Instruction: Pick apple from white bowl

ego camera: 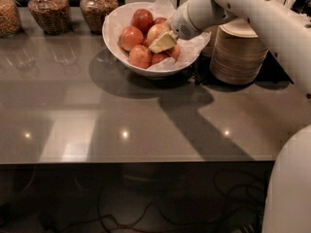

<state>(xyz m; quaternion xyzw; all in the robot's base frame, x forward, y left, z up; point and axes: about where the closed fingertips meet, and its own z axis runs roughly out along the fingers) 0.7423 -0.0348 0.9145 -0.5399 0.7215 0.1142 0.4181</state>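
The white bowl (141, 71) is sitting toward the far side of the grey glossy table (146, 125), a bit left of centre, w/ crinkled white paper (197, 45) lining it and spilling over its right rim. Inside, red-orange apples (131, 37) are piling up approx. six deep in count: one at the far side, one at the left, one at the near rim, smaller ones tucked btwn them. A pale apple (155, 31), yellower than the rest, is lying near the middle of the heap. The gripper (163, 41) is reaching into the bowl from the right, its yellowish tip lying against the pale apple's near-right side and over the red ones below it; the jaws are partly open and closing, can't tell whether they are pinching anything. The white arm (252, 8) is coming down from the top right corner, casting a long shadow across the table toward the near edge. Right of the bowl, just beside the paper, a stack of beige disposable bowls (238, 55) is standing upright. At the far left, three glass jars (47, 9) are standing in a row, each holding brown grainy stuff; exact contents can't be told. Part of the robot's white body (291, 188) is filling the near right corner.
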